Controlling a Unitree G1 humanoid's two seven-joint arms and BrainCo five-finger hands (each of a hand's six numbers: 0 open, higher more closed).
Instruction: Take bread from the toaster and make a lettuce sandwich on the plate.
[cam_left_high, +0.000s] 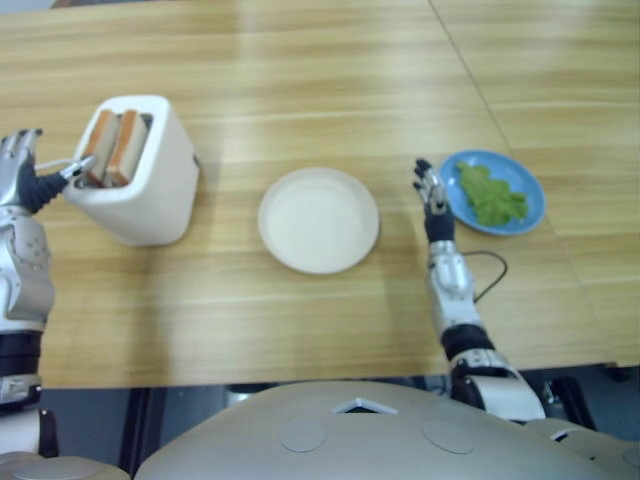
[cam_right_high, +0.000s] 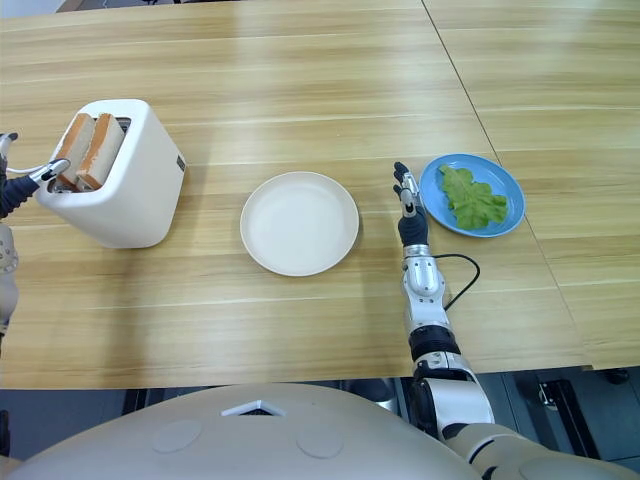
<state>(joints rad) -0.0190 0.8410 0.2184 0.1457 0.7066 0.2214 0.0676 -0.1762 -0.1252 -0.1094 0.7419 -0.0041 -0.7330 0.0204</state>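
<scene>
You see two toasted brown bread slices standing upright in the slots of a white boxy toaster, just right of your left hand. A round cream plate lies flat, left of your right hand. Crumpled green lettuce rests on a blue dish just right of that hand.

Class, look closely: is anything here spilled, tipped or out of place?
Nothing stands out: the white box-shaped toaster stands upright with two toast slices in it, and the green lettuce lies on its round blue plate.
</scene>
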